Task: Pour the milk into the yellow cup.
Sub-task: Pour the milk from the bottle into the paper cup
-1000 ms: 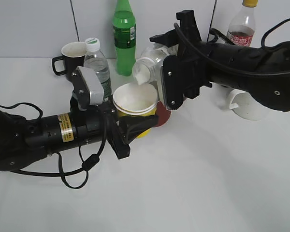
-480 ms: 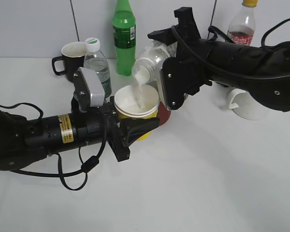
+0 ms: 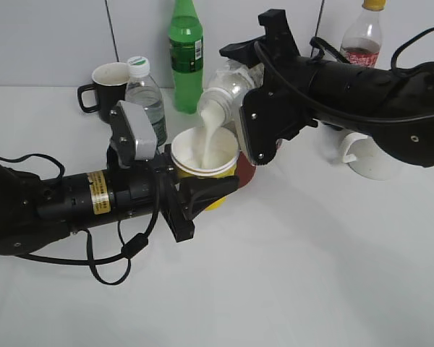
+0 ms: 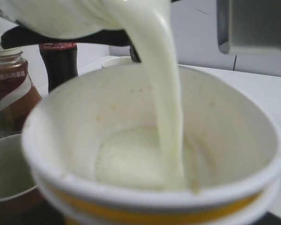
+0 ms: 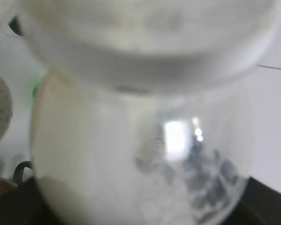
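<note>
The yellow cup (image 3: 205,168) is held up above the table's middle by my left gripper (image 3: 202,189), which is shut around its side. My right gripper (image 3: 240,97) is shut on the milk bottle (image 3: 220,94) and holds it tilted, mouth down-left, above the cup. A white stream of milk (image 3: 211,134) falls from the mouth into the cup. In the left wrist view the cup (image 4: 145,197) fills the frame, with the milk stream (image 4: 166,108) landing in a pool on its bottom. In the right wrist view the milk bottle (image 5: 131,154) fills the frame, blurred.
A dark red mug (image 3: 244,173) stands right behind the cup. A clear water bottle (image 3: 146,97), a black mug (image 3: 105,85) and a green bottle (image 3: 186,54) stand at the back. A white mug (image 3: 369,155) and a red-labelled bottle (image 3: 362,40) are at the right.
The milk bottle has tipped a little further. Milk has started to flow and the stream has thickened; milk now pools in the cup. The left arm has stayed put.
</note>
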Action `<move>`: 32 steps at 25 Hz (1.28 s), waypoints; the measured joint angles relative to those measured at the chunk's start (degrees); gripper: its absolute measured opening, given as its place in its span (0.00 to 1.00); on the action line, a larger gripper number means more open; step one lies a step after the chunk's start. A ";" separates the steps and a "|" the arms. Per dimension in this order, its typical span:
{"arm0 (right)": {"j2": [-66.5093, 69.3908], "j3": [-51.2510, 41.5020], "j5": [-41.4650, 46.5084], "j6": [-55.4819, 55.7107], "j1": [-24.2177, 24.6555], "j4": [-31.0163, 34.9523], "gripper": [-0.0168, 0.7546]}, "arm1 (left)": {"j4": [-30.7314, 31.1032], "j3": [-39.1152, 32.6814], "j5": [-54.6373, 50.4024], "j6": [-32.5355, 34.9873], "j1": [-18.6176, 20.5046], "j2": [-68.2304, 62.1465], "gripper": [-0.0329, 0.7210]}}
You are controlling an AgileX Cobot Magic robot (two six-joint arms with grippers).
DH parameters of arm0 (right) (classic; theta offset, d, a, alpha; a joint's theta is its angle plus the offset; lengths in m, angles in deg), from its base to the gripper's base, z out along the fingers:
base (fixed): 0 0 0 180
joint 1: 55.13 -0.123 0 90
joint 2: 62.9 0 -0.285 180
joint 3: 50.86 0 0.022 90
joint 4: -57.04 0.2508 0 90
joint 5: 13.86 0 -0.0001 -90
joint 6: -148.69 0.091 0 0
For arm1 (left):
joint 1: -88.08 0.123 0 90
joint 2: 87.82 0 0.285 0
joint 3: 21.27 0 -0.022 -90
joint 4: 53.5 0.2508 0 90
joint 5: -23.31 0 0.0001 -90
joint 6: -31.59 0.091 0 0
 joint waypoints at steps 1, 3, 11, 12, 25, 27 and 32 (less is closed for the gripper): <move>0.00 0.00 0.00 -0.15 0.00 0.00 0.59 | 0.00 0.00 0.00 0.00 0.00 0.00 0.51; 0.00 0.00 -0.02 -0.34 0.00 0.00 0.59 | 0.00 0.00 0.00 0.00 0.00 0.00 0.51; 0.00 0.00 -0.07 -0.69 0.00 0.00 0.59 | 0.06 0.00 0.00 0.00 0.00 0.00 0.51; 0.00 0.00 -0.07 -0.69 0.00 0.00 0.59 | 0.13 0.00 0.00 0.00 0.00 0.00 0.51; 0.00 0.00 -0.20 -0.54 0.00 0.44 0.59 | 0.24 0.00 -0.11 0.00 0.00 0.00 0.51; 0.00 0.00 -0.20 0.49 0.00 0.99 0.59 | 0.24 0.00 -0.11 0.00 0.00 0.00 0.51; 0.00 0.00 -0.20 5.63 0.00 1.49 0.59 | 0.24 0.00 -0.15 0.00 0.00 0.00 0.51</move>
